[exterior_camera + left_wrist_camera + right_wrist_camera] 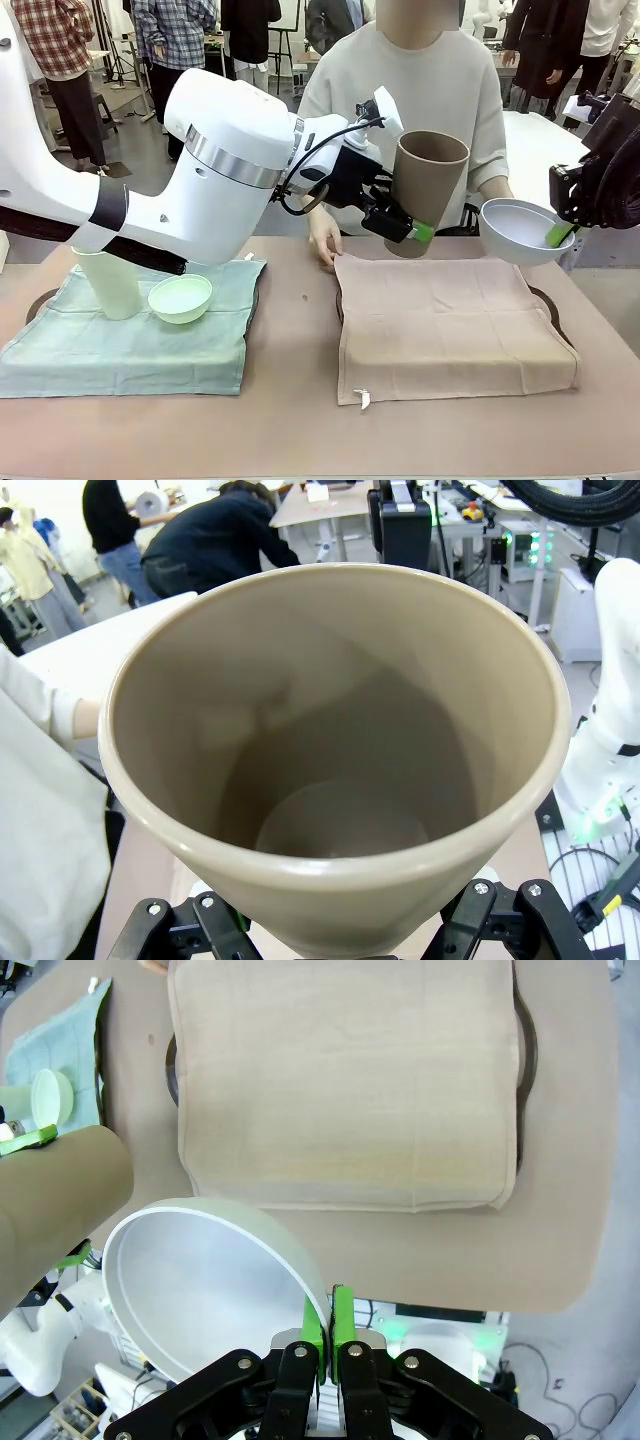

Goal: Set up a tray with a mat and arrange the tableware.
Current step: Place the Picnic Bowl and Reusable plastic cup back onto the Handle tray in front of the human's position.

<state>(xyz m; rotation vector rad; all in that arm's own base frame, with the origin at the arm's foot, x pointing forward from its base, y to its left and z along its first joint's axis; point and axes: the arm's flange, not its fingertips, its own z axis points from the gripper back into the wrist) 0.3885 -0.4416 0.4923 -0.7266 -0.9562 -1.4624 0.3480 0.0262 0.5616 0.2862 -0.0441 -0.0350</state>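
My left pincer (418,232) is clamped on the lower wall of the brown cup (428,190), held upright and clear above the far edge of the beige mat (450,320). My right pincer (331,1322) pinches the rim of the pale bowl (205,1285) between its green pads (343,1315), the bowl hanging tilted in the air off the mat's right end. The beige mat lies flat over its tray (556,312), bare of tableware. The person's hand (324,243) rests at the mat's far left corner. On the other side, the green cup (108,283) and green bowl (180,298) already stand on the green mat (130,340), just beside each other. Finding: to mirror that set, I should lower the cup straight down well inside the mat, base level, clear of the hand, then level the bowl before releasing it beside the cup
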